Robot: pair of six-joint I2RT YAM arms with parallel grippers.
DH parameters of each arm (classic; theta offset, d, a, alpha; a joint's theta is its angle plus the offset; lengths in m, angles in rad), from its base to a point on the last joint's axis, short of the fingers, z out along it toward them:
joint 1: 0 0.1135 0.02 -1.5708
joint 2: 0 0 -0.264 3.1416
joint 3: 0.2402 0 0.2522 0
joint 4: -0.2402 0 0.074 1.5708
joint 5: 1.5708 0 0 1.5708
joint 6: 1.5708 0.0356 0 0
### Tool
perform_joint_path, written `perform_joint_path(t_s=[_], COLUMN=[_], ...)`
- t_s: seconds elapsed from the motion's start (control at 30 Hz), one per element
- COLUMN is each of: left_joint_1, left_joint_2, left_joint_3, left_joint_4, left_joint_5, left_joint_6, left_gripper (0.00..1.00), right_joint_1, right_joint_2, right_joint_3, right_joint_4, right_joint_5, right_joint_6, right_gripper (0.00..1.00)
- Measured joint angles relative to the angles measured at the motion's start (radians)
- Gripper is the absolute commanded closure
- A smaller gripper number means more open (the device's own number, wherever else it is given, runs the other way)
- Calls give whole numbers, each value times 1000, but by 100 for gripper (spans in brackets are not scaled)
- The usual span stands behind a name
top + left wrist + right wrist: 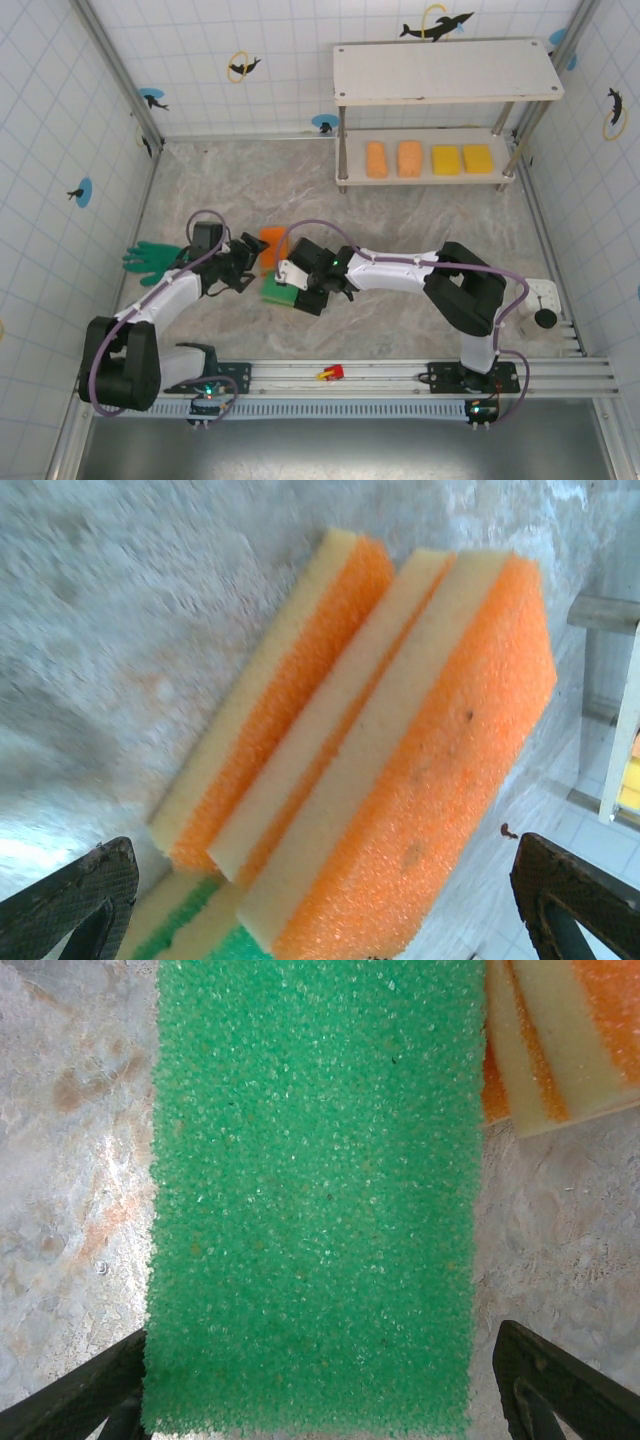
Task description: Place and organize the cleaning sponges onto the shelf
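Our right gripper is spread wide astride the green sponge, gripping nothing, and our left gripper gapes before three orange sponges leaning together. From above we see the left arm and right arm bent low, reaching inward to meet at the middle of the table, while the shelf stands well apart by the far wall with four sponges on its lower board. Up close the orange pile shows cream layers.

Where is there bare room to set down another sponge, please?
On the shelf, the top board is bare from edge to edge. The marble table just in front of it is open too. The lower board is crowded: two orange sponges and two yellow sponges fill its row.
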Motion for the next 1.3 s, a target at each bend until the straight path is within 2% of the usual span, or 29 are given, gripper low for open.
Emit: perform_joint_path(t_s=[0.2,0.4,0.9,1.3], left_joint_1=[54,101,95,7], left_joint_2=[-10,-6,84,172], left_joint_3=[55,58,36,14], left_joint_4=[-74,-62,124,223], left_joint_5=[-8,-3,49,49], left_joint_6=[84,131,143,98], left_gripper=[3,3,3,3], right_joint_1=[0,0,0,0], right_joint_2=[0,0,0,0], right_joint_3=[0,0,0,0], right_joint_4=[4,6,5,5], right_joint_5=[0,0,4,8], right_joint_6=[2,1,0,0], right_gripper=[14,13,13,12])
